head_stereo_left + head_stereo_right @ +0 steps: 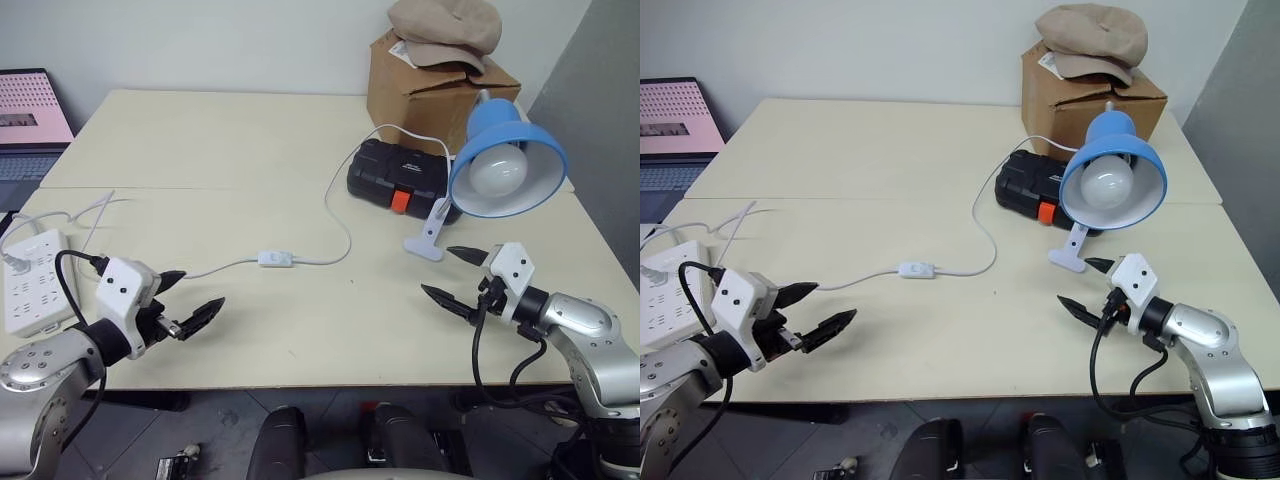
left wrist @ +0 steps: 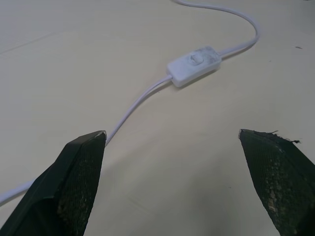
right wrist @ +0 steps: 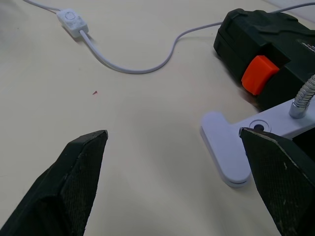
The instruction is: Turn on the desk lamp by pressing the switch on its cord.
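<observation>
The blue desk lamp [image 1: 508, 160] with its white bulb stands on a white clip base [image 1: 428, 238] at the right of the table; the bulb looks unlit. Its thin white cord [image 1: 338, 215] loops across the table to the small white switch [image 1: 276, 259] near the middle. My left gripper [image 1: 192, 297] hovers open near the front left, pointing toward the switch [image 2: 193, 65], a short way from it. Open too, my right gripper [image 1: 455, 272] sits at the front right, just in front of the clip base [image 3: 231, 152].
A black case [image 1: 400, 172] with an orange latch lies behind the lamp base. A cardboard box [image 1: 435, 85] with a beige cap stands at the back right. A white power strip [image 1: 35, 280] lies at the left edge, a laptop [image 1: 30, 120] beyond it.
</observation>
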